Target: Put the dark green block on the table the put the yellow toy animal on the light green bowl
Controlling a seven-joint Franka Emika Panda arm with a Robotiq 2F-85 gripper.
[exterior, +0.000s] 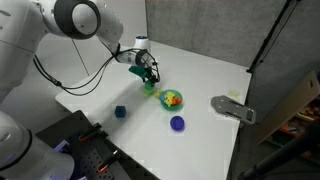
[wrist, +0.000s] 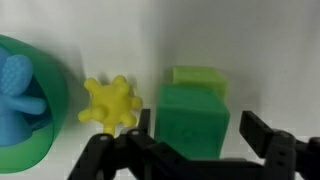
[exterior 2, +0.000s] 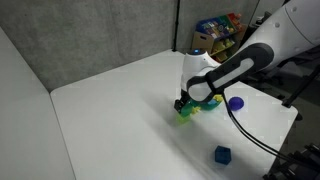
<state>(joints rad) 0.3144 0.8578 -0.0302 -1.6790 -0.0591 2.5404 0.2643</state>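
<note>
In the wrist view the dark green block (wrist: 193,118) stands between the fingers of my gripper (wrist: 197,128). The jaws are open, with a gap showing on the block's right side. Beneath the block lies the light green block (wrist: 198,76); only its top shows. The yellow toy animal (wrist: 110,103), a spiky lump, lies on the white table left of the block. In both exterior views the gripper (exterior: 149,78) (exterior 2: 184,103) is low over a small green cluster (exterior: 151,89) (exterior 2: 188,113); the two blocks cannot be told apart there.
A teal-green bowl (wrist: 52,112) holding a blue toy (wrist: 15,88) sits left of the yellow toy, and also shows in an exterior view (exterior: 172,99). A dark blue cube (exterior: 120,112) (exterior 2: 222,154), a small purple bowl (exterior: 177,123) and a grey object (exterior: 232,108) lie on the white table (exterior: 200,70).
</note>
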